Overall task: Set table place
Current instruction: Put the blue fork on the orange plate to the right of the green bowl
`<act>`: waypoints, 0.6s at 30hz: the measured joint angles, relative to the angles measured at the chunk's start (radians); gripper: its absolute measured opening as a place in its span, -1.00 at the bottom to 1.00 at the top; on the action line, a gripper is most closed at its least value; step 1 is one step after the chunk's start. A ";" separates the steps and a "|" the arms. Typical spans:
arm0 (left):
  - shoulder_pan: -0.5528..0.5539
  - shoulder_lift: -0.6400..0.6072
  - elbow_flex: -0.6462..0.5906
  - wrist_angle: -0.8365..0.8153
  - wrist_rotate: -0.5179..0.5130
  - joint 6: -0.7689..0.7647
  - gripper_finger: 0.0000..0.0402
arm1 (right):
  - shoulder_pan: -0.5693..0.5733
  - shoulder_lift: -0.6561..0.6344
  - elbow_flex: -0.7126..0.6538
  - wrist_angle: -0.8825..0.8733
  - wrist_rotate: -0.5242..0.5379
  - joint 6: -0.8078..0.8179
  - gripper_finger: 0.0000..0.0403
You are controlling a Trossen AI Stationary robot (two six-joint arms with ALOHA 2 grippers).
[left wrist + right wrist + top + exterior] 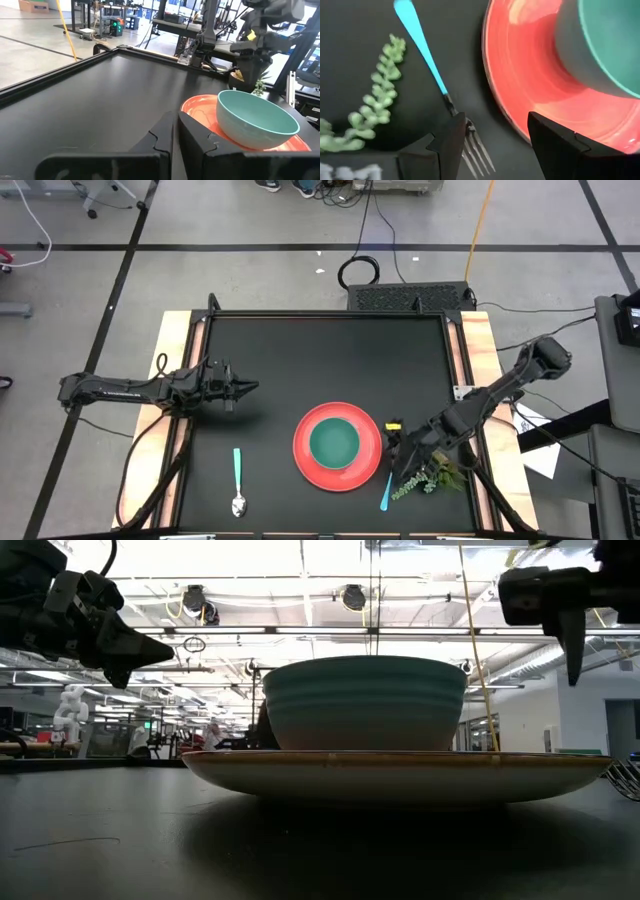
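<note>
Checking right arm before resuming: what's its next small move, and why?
Probably lift the right gripper straight up and away. Its fingers stand open with nothing between them, and the fork already lies flat on the table beside the plate, bowl on it.

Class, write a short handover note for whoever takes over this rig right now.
Left gripper: shut, empty, above the table left of the plate.
Right gripper: open, empty, over the fork.
Done: bowl on the plate; spoon laid left of it, fork laid right.
Left: plant sprig lies beside the fork; check the fork, then pull both arms back.
</note>
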 joint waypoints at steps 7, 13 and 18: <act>0.000 0.000 0.000 0.000 0.000 0.004 -0.85 | 0.057 0.034 0.000 0.007 0.051 -0.052 0.03; 0.000 0.000 0.000 0.000 0.000 0.004 -0.85 | 0.085 0.037 0.013 0.002 0.076 -0.038 0.03; 0.000 0.000 0.000 0.000 -0.007 0.004 -0.85 | 0.087 0.037 0.093 -0.007 0.076 -0.016 0.03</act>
